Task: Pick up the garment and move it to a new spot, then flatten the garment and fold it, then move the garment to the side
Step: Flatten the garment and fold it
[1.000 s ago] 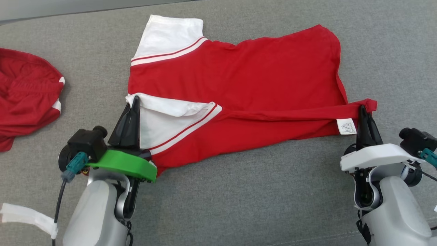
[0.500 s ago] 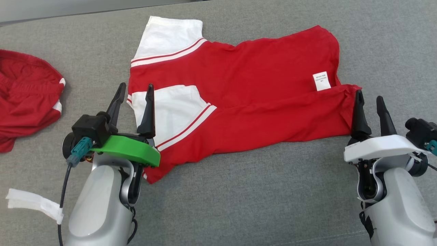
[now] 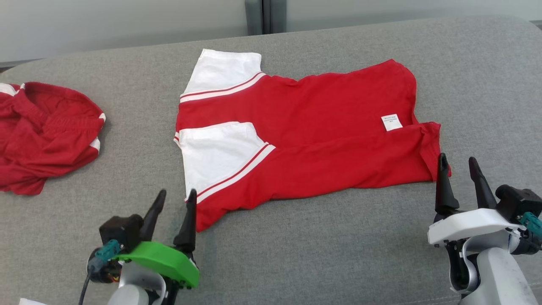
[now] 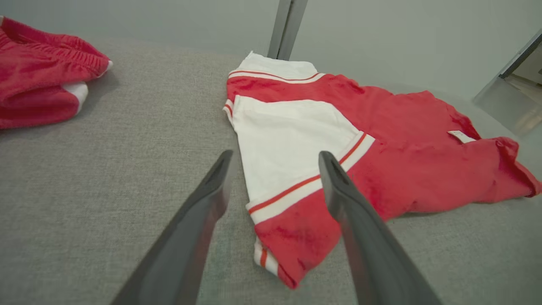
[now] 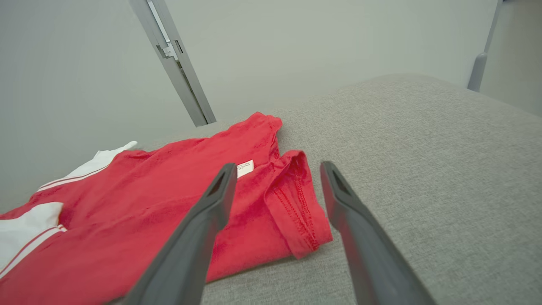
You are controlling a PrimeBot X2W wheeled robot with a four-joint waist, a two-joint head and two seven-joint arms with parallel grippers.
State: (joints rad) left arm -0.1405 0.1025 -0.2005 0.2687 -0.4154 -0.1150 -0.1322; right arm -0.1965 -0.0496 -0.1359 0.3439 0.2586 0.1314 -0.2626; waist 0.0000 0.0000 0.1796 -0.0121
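While you look down on the grey cushion (image 3: 322, 254), you have two pieces of clothing on it. The garment (image 3: 313, 140), red with two white sleeves, lies spread across the middle, its near sleeve laid over the red body. One crumpled red piece (image 3: 42, 135) sits by the left edge, well apart from it. One white label (image 3: 391, 122) shows near the garment's right end. Your two grippers hover along the near edge, fingers pointing away from you. The left gripper (image 3: 177, 192) stands wide and empty just beside the garment's near left corner. The right gripper (image 3: 457, 158) stands wide and empty too, its inner finger right by the garment's right end.
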